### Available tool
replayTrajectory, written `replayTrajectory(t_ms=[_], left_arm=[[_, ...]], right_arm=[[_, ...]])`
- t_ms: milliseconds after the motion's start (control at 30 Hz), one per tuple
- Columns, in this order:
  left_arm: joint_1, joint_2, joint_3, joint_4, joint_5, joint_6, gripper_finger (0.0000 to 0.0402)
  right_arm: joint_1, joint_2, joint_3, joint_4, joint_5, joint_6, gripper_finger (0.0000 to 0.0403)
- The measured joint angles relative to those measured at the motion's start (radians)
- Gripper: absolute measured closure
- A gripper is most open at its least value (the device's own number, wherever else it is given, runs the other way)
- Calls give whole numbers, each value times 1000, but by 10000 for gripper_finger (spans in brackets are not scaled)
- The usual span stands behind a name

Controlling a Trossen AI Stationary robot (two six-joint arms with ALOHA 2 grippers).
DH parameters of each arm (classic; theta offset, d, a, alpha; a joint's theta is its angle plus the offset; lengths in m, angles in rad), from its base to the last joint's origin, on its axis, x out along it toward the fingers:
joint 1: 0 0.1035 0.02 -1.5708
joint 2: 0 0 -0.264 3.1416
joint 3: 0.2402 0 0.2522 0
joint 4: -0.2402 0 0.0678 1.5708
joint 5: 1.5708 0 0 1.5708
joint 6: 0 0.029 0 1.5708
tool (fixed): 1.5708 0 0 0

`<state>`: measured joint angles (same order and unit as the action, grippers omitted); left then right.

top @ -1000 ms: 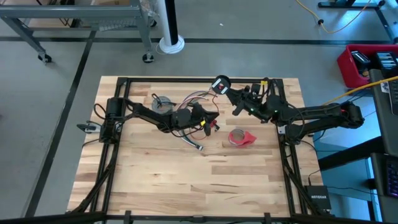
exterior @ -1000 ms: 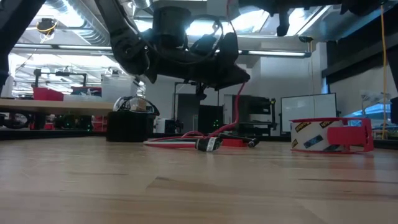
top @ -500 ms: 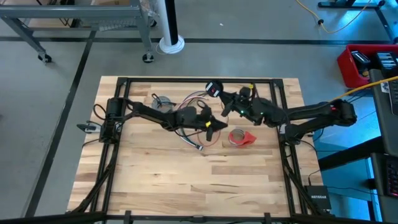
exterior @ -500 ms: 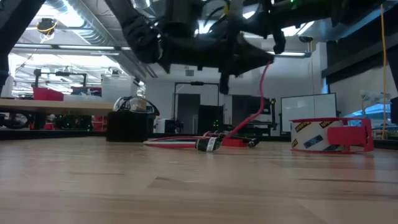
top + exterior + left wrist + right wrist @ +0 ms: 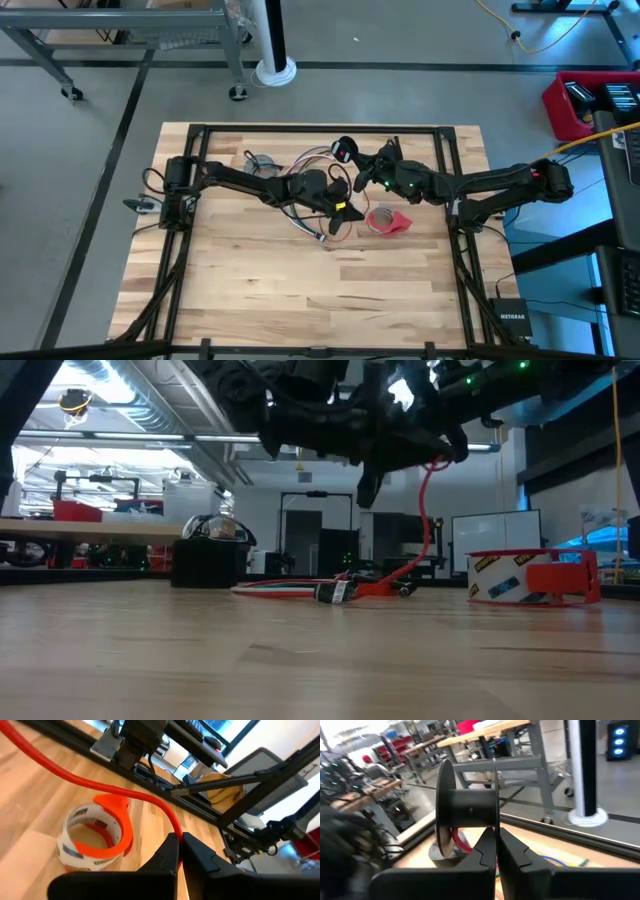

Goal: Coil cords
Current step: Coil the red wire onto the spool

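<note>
A bundle of thin red, white and grey cords (image 5: 312, 222) lies on the table's middle, its plug end (image 5: 335, 591) toward the near edge. One red cord (image 5: 428, 520) rises from it to my left gripper (image 5: 343, 209), which is shut on it above the table. My right gripper (image 5: 358, 163), just beyond, is shut on a black spool (image 5: 345, 150) with a bare core (image 5: 455, 840). A small grey coil (image 5: 262, 165) lies at the far left. My left gripper pinches the red cord (image 5: 175, 827) between its two fingers, which lie across it and point nearly level toward the table's right. From the hold the cord runs off in a slack curve (image 5: 115, 790) clear of the table. My right gripper holds the spool by one flange's rim (image 5: 495, 822), pinched between its two fingers. They come nearly level from the table's right. The spool is lifted clear, its axis lying level.
A tape roll in a red dispenser (image 5: 386, 220) stands right of my left gripper, close under the cord. A black frame rail (image 5: 320, 128) runs along the table's edges. Bare wood lies toward the near edge (image 5: 300, 300).
My left gripper has risen and gone toward the table's right and near edge, tipping up toward level, drawing the red cord up from the table. My right gripper has sunk and carried the spool toward the left, closer to my left gripper.
</note>
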<state>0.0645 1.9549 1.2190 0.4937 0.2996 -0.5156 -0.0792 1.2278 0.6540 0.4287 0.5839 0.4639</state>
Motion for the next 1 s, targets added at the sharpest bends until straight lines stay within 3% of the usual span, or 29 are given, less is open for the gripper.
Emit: replayTrajectory(t_ms=[500,733,1000], left_arm=[[1,-132,0,-313,-61,140,401],[1,-210,0,-384,-83,203,401],[2,-261,0,-530,-182,233,401]], right_arm=[[0,-2,0,-90,-10,2,401],[0,-2,0,-171,-12,9,401],[0,-2,0,-221,-54,10,401]])
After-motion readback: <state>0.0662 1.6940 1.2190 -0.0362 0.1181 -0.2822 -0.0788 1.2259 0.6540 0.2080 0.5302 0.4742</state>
